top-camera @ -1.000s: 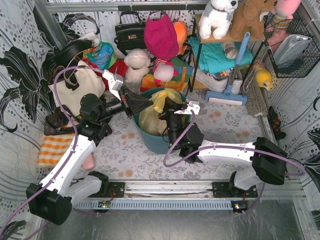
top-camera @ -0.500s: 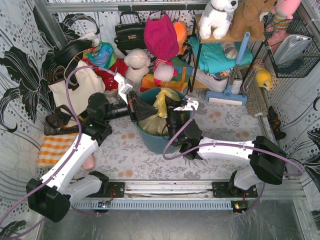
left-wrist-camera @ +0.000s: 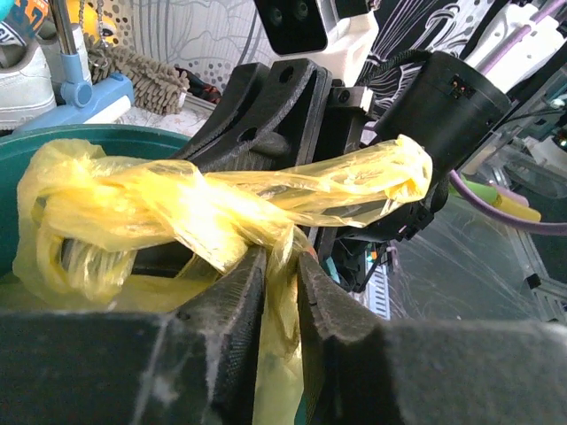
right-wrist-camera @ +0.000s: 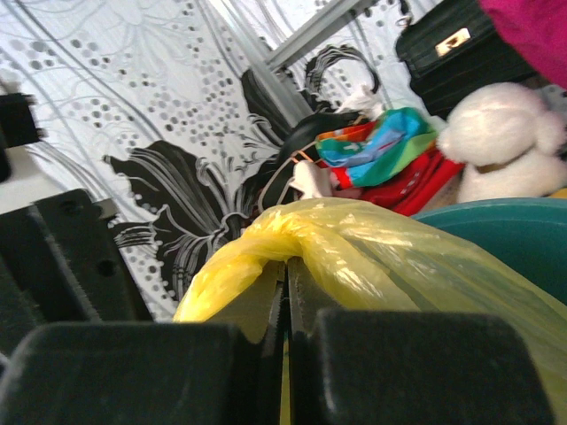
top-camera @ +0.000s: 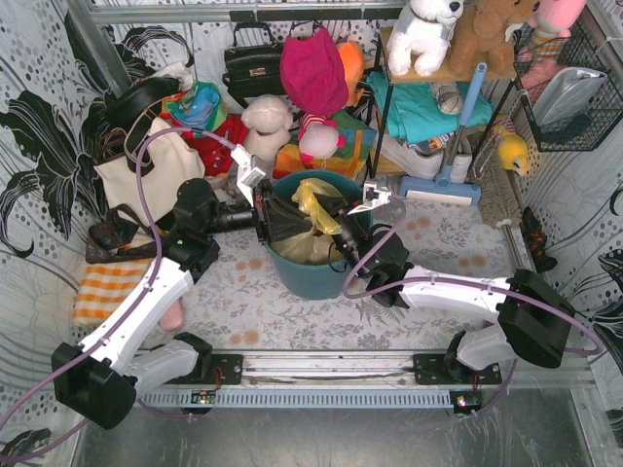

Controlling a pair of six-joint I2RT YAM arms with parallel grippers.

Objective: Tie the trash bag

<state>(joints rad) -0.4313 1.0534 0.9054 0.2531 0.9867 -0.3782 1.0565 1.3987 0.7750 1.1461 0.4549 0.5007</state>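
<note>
The yellow trash bag (top-camera: 310, 216) sits in the teal round bin (top-camera: 313, 277) at the middle of the table, its top gathered into twisted strands. My left gripper (top-camera: 285, 218) reaches in from the left and is opening around a strand of the bag (left-wrist-camera: 282, 301). My right gripper (top-camera: 334, 216) reaches in from the right and is shut with the bag's top draped over its fingers. In the left wrist view the strands (left-wrist-camera: 221, 208) cross in front of the right gripper's black body (left-wrist-camera: 292, 115). The bag's contents are mostly hidden.
A cream tote bag (top-camera: 146, 175) stands left of the bin. Soft toys (top-camera: 265, 126), a black handbag (top-camera: 255, 63) and a shelf rack (top-camera: 428, 107) crowd the back. An orange striped cloth (top-camera: 102, 292) lies at the left. A blue-handled mop (top-camera: 443, 185) lies right of the bin.
Both grippers have moved further over the bin, the left one rightward and the right arm's elbow swung right. The bag's top strands are pulled lower and tighter between them.
</note>
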